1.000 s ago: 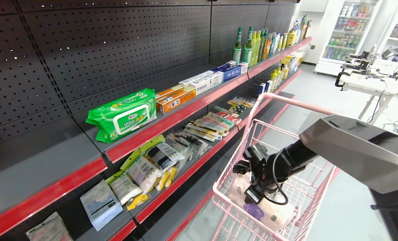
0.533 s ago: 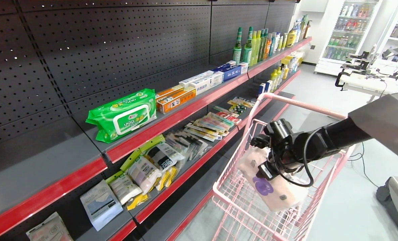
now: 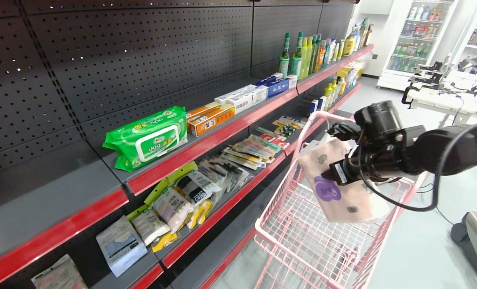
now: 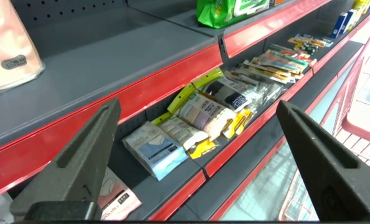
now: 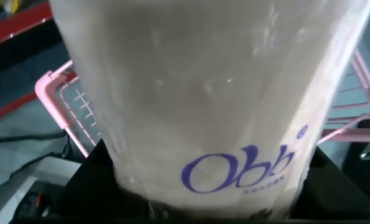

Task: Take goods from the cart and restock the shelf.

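Restocking midway through one item: the robot's right hand [image 3: 335, 170] is clamped on a soft pink pack [image 3: 345, 198], its dark fingers pressed against the wrapper on both sides in the right wrist view; the pack hangs tilted in the air above the pink wire cart [image 3: 259, 235], about level with the cart's handle and well apart from the shelf [image 3: 41, 192]. The pick-up therefore looks done, while the carry across and the set-down are not yet made; the pack touches no board of the shelf. The left hand [image 4: 197, 109] hangs with its fingers wide apart and nothing between them, facing the lower tiers of the shelf, so it appears to have no share in this item for the moment. On the top tier a green wipes pack [image 3: 148, 136] lies beside a row of boxes [image 3: 210, 118], and a bare stretch of grey board runs to the left of the wipes; that stretch seems the likeliest place for the pink pack, though nothing here settles it. The tier below carries sachets and pouches [image 3: 174, 204] lying loosely against one another. What is left, by this reading: swing the pack from over the cart to the shelf, lower it flat, let go; no further goods wait in the cart.
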Tool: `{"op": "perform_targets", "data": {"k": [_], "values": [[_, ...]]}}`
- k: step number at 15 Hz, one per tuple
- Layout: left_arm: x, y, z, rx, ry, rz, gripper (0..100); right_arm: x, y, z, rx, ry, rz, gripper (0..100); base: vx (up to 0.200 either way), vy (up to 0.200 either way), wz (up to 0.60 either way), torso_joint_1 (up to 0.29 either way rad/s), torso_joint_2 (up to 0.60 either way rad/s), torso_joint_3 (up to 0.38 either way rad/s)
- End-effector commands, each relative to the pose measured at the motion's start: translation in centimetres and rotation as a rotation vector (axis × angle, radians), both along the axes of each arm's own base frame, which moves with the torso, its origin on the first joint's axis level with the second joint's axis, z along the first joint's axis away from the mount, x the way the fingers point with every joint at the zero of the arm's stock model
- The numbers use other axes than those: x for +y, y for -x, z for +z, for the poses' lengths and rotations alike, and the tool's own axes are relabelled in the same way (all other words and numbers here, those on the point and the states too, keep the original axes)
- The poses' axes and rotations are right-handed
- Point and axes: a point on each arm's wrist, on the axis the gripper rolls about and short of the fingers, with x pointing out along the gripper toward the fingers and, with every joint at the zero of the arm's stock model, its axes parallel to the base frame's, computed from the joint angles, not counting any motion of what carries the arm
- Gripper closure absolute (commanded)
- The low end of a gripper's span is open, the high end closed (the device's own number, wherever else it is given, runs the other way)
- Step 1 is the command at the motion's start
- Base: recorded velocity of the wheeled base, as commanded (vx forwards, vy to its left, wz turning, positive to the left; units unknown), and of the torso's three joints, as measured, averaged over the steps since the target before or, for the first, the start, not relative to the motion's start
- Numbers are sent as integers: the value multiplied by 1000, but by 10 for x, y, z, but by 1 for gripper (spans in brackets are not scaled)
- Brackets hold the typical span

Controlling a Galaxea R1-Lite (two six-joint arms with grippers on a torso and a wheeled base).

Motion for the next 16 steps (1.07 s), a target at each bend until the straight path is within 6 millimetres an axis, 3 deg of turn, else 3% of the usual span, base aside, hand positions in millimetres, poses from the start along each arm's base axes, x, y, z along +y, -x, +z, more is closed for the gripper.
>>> {"op": "perform_targets", "data": {"k": [1,4,9,12,16], "values": [[0,0,0,-1,0,1,0,-24,49,57,-171,-31,-56,100,0,0,0,0,0,0],[0,0,0,-1,0,1,0,-42,91,74,-231,-34,-73,100,0,0,0,0,0,0],[0,0,0,-1,0,1,0,-68,153,80,-307,-17,-93,100,0,0,0,0,0,0],[0,0,0,-1,0,1,0,-83,177,71,-320,-5,-151,100,0,0,0,132,-290,-167],[0,0,0,-1,0,1,0,-93,186,75,-351,-4,-204,100,0,0,0,161,-361,-204]]}}
